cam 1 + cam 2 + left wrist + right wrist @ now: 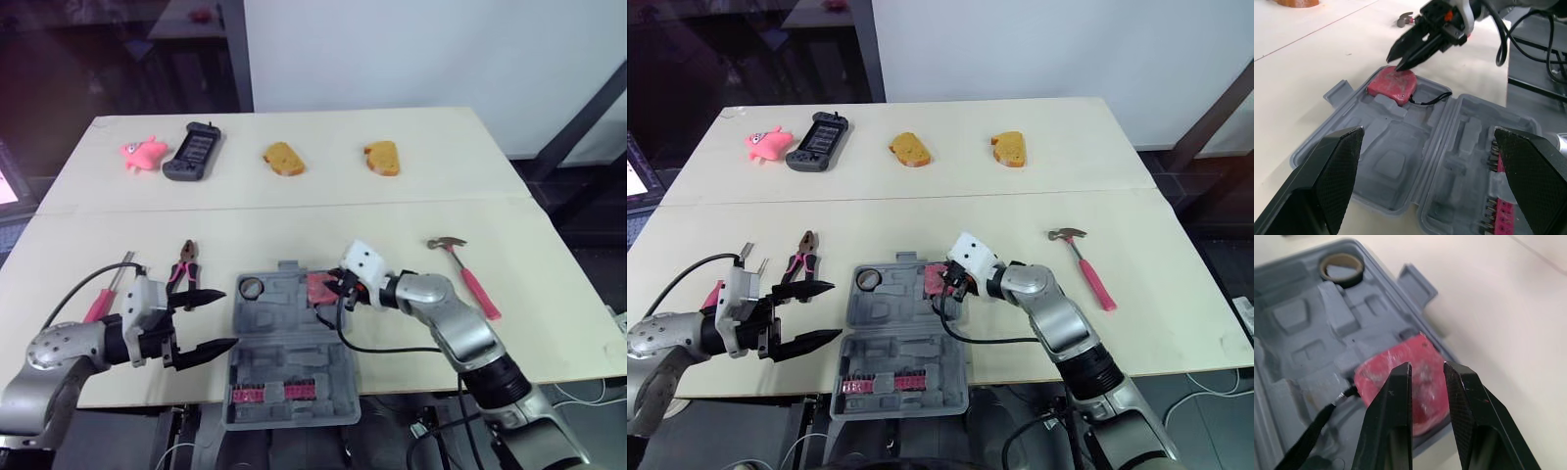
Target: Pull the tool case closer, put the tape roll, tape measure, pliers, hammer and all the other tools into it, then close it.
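The grey tool case lies open at the table's front edge. A tape roll sits in its far left corner and a red tape measure in its far right corner, with its black cord trailing inside. My right gripper hovers at the tape measure, its fingers a narrow gap apart with nothing between them. My left gripper is wide open just left of the case. Pliers and a red-handled tool lie to the left. The hammer lies on the right.
A pink toy, a black handheld device and two bread pieces lie along the far side of the table. A row of red bits sits in the case's near half.
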`<action>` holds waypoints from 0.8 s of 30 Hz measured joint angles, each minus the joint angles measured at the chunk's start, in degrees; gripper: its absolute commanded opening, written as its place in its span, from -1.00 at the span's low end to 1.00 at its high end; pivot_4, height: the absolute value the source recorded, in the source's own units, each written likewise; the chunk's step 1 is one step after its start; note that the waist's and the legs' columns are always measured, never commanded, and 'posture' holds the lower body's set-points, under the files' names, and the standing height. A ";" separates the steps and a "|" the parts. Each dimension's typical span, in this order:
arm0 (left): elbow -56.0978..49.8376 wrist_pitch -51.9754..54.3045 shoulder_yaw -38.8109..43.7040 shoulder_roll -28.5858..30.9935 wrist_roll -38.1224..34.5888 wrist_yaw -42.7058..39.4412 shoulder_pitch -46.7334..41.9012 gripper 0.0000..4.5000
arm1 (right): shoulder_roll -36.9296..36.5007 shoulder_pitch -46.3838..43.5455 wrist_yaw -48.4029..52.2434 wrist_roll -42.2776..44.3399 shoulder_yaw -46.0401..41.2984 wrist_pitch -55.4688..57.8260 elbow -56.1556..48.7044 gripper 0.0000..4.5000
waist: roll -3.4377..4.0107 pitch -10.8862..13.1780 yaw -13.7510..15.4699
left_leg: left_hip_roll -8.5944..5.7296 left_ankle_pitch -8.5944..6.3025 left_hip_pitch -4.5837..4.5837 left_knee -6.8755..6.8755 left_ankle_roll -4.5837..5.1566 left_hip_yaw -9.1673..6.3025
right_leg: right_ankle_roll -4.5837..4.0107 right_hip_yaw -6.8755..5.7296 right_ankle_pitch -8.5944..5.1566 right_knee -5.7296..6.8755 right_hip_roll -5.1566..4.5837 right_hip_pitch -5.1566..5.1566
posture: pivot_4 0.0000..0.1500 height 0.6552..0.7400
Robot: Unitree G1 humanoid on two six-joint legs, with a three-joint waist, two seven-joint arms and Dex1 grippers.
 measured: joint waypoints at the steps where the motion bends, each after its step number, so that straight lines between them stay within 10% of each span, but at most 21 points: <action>1: 0.00 0.00 0.00 0.00 0.00 0.01 -0.04 1.00 | -0.01 0.46 -0.37 -0.14 -0.05 -0.46 0.17 -0.52 | 0.00 0.00 0.03 | 0.00 0.00 0.00 0.00 0.00 0.00 | 0.00 0.00 0.00 0.00 0.00 0.00 | 1.00 1.00; 24: -0.02 0.04 0.20 0.14 0.00 0.07 0.03 1.00 | 1.20 0.40 -2.12 -1.77 3.21 9.73 0.92 -0.52 | -0.99 -1.11 0.17 | 0.00 -0.02 1.00 -0.27 -0.01 -0.02 | -0.33 -0.01 -0.39 -0.12 -0.03 0.99 | 1.00 1.00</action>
